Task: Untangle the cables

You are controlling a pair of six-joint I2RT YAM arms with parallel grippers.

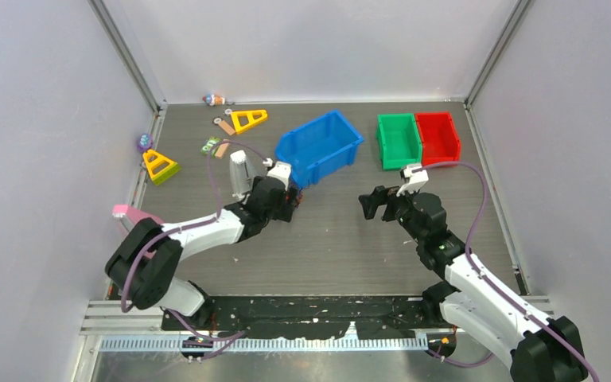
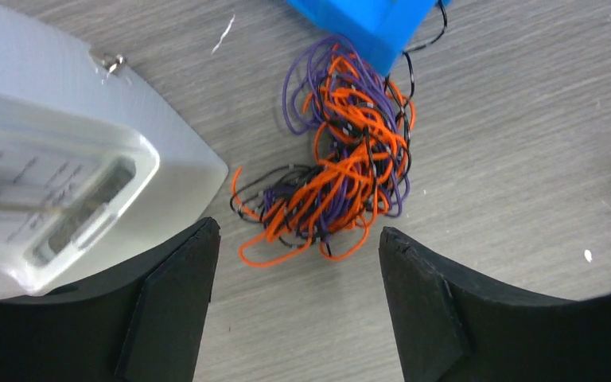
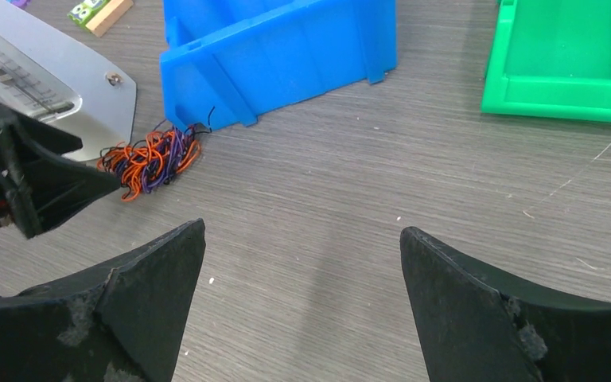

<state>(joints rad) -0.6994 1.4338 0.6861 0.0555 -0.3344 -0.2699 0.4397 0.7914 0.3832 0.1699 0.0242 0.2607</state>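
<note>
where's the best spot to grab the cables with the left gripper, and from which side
Probably the near end of the cables, where loose orange loops splay onto bare table. Come down from above, on the side away from the bin: the far end lies against its corner, leaving no room for a finger.

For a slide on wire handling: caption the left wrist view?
Left gripper, jaws apart, above a tangled clump of orange, purple and black wires beside a blue bin.
</note>
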